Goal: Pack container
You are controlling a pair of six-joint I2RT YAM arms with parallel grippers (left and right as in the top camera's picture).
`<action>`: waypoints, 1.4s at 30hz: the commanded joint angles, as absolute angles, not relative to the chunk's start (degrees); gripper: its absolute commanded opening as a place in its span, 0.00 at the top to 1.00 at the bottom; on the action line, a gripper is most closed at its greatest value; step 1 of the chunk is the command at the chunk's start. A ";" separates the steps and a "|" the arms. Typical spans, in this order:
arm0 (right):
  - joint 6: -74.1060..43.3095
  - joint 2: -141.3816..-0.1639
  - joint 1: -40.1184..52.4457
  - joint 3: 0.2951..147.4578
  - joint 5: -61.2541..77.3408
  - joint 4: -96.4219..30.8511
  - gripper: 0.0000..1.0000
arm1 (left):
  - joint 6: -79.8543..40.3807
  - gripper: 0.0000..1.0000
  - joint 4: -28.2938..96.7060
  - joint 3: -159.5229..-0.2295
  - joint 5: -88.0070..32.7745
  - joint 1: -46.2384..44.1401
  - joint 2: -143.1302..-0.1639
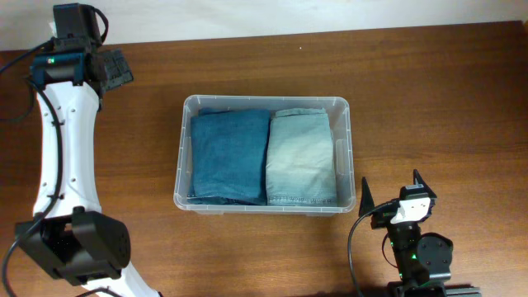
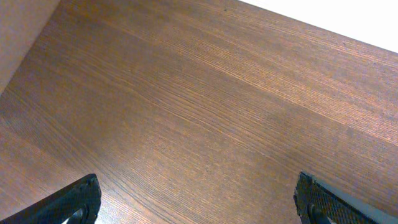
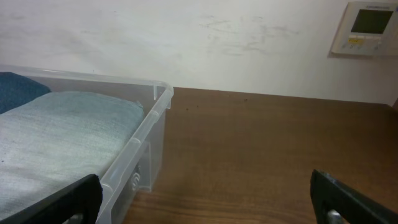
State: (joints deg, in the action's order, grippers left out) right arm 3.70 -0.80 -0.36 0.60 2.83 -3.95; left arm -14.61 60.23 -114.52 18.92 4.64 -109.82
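The container [image 1: 344, 124], a clear bin with rounded corners and a rim, sits near the middle of the wooden table [image 1: 429, 91] with its long sides running left to right. Two folded pieces of denim lie flat inside it, side by side and touching. The dark denim [image 1: 229, 155] fills the left half and the pale denim [image 1: 301, 157] fills the right half, and together they cover the bin's floor. The left gripper [image 1: 115, 68] is at the table's far left corner, well apart from the container. In its wrist view the jaws are spread wide, one fingertip at each lower corner, with only bare wood grain between them and nothing held. The right gripper [image 1: 393, 191] is near the front edge, just off the container's near right corner and not touching it. Its jaws are also wide open and empty. From the right wrist, the container's corner and rim [image 3: 155, 109] appear at the left, with the pale denim [image 3: 62, 130] rising close to rim height and a bit of the dark denim [image 3: 18, 87] behind it. A small moulded mark [image 3: 135, 180] low on the container's end wall is too blurred to read. On the white wall [image 3: 186, 43] beyond the table hangs a pale control panel [image 3: 370, 28] with a greenish display; its lettering is too small to make out.
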 commanded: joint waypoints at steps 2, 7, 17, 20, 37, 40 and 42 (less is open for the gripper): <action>4.08 -0.21 -0.86 0.32 2.33 -4.32 0.02 | -14.70 0.01 60.38 -114.39 19.31 4.67 -102.83; 4.08 -0.21 -0.86 0.32 2.31 -4.29 0.02 | -14.70 0.01 66.61 -114.34 19.31 3.42 -95.18; 4.08 -0.21 -0.86 0.32 2.31 -4.29 0.02 | -14.72 0.01 73.87 -109.34 19.31 -4.16 -77.10; 4.08 -0.21 -0.86 0.32 2.31 -4.29 0.02 | -14.76 0.01 71.22 -101.32 18.83 -5.91 -70.41; 4.08 -0.21 -0.86 0.32 2.31 -4.29 0.02 | -14.74 0.01 26.37 -31.94 11.53 -6.76 -23.79; 4.08 -0.21 -0.86 0.32 2.31 -4.32 0.01 | -14.72 0.01 18.15 -24.93 10.33 -6.76 -20.23; 4.08 -0.21 -0.86 0.32 2.33 -4.29 0.02 | -14.72 0.01 12.56 -20.43 9.56 -6.76 -18.24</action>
